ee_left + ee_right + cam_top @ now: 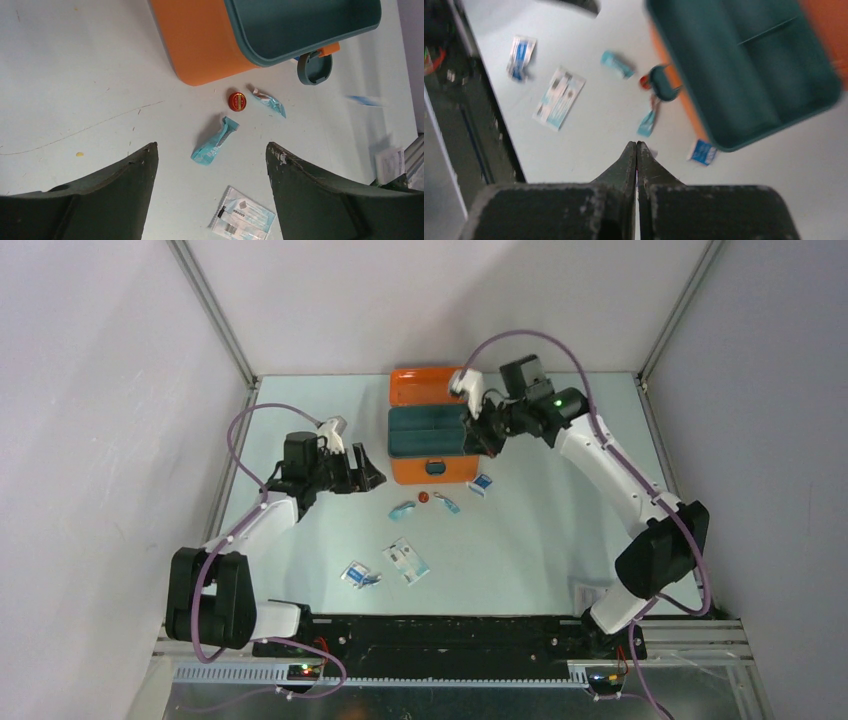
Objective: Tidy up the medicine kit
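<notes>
My left gripper (pixel 368 475) spread wide over the crumpled teal sachet (pixel 215 142), my right gripper (pixel 637 145) pressed together on something thin, I feared a shallow pinch would skid it into the small red round tin (pixel 237 100) before the open bright orange plastic medicine kit (pixel 200 40) at the table's far middle.

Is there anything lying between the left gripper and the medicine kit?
Yes: in the left wrist view a teal sachet and a red cap lie on the table between the left gripper and the medicine kit.
</notes>
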Robot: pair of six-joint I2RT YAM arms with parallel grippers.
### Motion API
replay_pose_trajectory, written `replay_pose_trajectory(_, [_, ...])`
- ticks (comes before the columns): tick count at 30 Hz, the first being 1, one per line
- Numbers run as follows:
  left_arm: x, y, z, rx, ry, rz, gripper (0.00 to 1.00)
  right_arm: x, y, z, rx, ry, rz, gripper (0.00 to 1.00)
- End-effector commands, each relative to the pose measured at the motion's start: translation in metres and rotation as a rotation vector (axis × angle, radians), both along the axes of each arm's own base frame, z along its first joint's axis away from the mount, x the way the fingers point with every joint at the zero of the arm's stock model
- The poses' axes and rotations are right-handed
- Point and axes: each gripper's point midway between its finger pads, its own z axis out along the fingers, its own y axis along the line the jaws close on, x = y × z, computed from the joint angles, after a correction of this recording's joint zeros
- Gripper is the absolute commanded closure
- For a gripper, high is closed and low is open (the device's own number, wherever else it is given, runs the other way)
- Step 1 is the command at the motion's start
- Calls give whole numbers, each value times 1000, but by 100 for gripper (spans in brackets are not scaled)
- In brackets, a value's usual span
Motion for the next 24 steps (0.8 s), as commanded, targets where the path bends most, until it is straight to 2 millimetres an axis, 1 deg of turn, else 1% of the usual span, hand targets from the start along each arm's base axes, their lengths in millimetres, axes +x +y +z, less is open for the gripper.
replay_pose_trajectory(1, [9,0,19,3,-65,-29,16,66,-3,71,236,-77,-170,100])
replay_pose_trajectory(2, [8,0,18,6,-63,-30,16,72,-1,68,254,-42,-171,100])
replay_pose_trajectory(3, [7,1,17,8,-64,-29,16,79,-5,76,282,-27,-195,100])
replay_pose_trajectory(4, [7,1,16,11,-63,-30,16,83,-2,70,291,5,-189,100])
replay_pose_trajectory(5, [6,1,16,12,-63,-30,16,85,-4,72,293,21,-194,100])
replay_pose_trajectory(6, [6,1,16,13,-64,-32,16,88,-3,64,282,44,-194,100])
replay_pose_trajectory(7, [6,1,17,13,-66,-32,16,86,-5,57,260,53,-195,100])
replay_pose_trajectory(8, [6,1,17,12,-67,-33,15,89,-8,48,227,44,-218,100])
replay_pose_trajectory(9, [5,1,17,11,-65,-34,15,88,-13,30,181,43,-221,92])
replay_pose_trajectory(10, [5,0,18,10,-64,-35,14,89,-21,24,140,12,-248,84])
replay_pose_trajectory(11, [6,0,19,10,-65,-36,13,85,-27,-1,94,12,-242,73])
replay_pose_trajectory(12, [6,1,20,12,-70,-35,13,82,-36,-3,68,-24,-258,68])
replay_pose_trajectory(13, [7,1,20,14,-69,-36,13,74,-43,-29,27,-17,-245,61])
replay_pose_trajectory(14, [8,1,21,17,-74,-39,13,67,-48,-29,14,-45,-246,57])
replay_pose_trajectory(15, [8,1,21,18,-72,-39,13,56,-54,-54,-24,-33,-227,50])
replay_pose_trajectory(16, [9,1,22,19,-75,-40,13,50,-58,-57,-42,-57,-227,47])
replay_pose_trajectory(17, [9,0,22,18,-73,-42,13,42,-64,-77,-79,-49,-213,43])
replay_pose_trajectory(18, [10,0,23,18,-75,-42,13,41,-68,-82,-108,-69,-214,42])
replay_pose_trajectory(19, [10,0,24,17,-76,-43,13,37,-71,-95,-129,-62,-215,42])
replay_pose_trajectory(21, [11,0,24,18,-75,-44,13,40,-76,-110,-168,-85,-212,42])
replay_pose_trajectory(24, [11,0,21,22,-67,-47,13,54,-81,-128,-232,-198,-177,43])
